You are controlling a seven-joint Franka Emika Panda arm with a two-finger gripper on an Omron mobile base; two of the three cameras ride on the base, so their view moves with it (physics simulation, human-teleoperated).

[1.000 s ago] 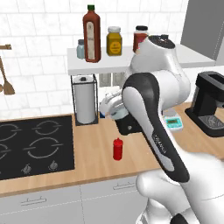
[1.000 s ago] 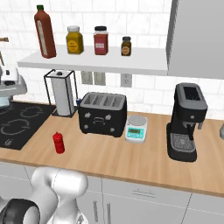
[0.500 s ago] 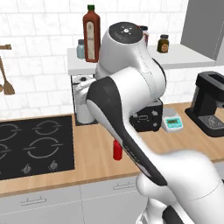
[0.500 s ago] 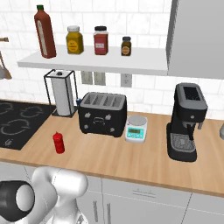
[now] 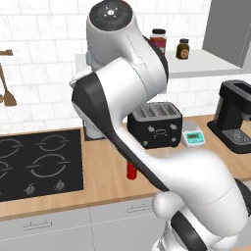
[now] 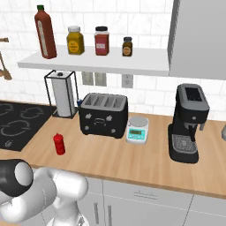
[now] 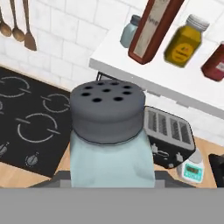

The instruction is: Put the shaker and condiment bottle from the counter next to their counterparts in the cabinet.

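Up close in the hand view, you had the shaker (image 7: 111, 140) gripped in the tool, its jaws drawn narrow against the pale blue-green glass, the grey perforated cap facing the camera. It was held in the air above the counter (image 6: 132, 159), with the black stovetop (image 7: 30, 122) below on one side and the toaster (image 7: 170, 135) on the other. Beyond it stood the white cabinet shelf (image 7: 175, 89), carrying the blue-grey shaker (image 7: 130, 31), the tall dark-red sauce bottle (image 7: 153, 26) beside it, a yellow jar (image 7: 183, 41) and a red jar (image 7: 215, 63).

From the right base camera you could see the condiment bottle (image 6: 59, 144) upright on the counter, in front of the paper towel holder (image 6: 63, 93) and to the left of the toaster, apart from both. A small scale (image 6: 137, 131) sat just right of the toaster, and the coffee machine (image 6: 187, 121) stood further right. On the shelf a small dark jar (image 6: 127, 46) stood right of the red jar.

From the left base camera the arm (image 5: 127, 98) covered much of the scene, hiding only the top of the condiment bottle.
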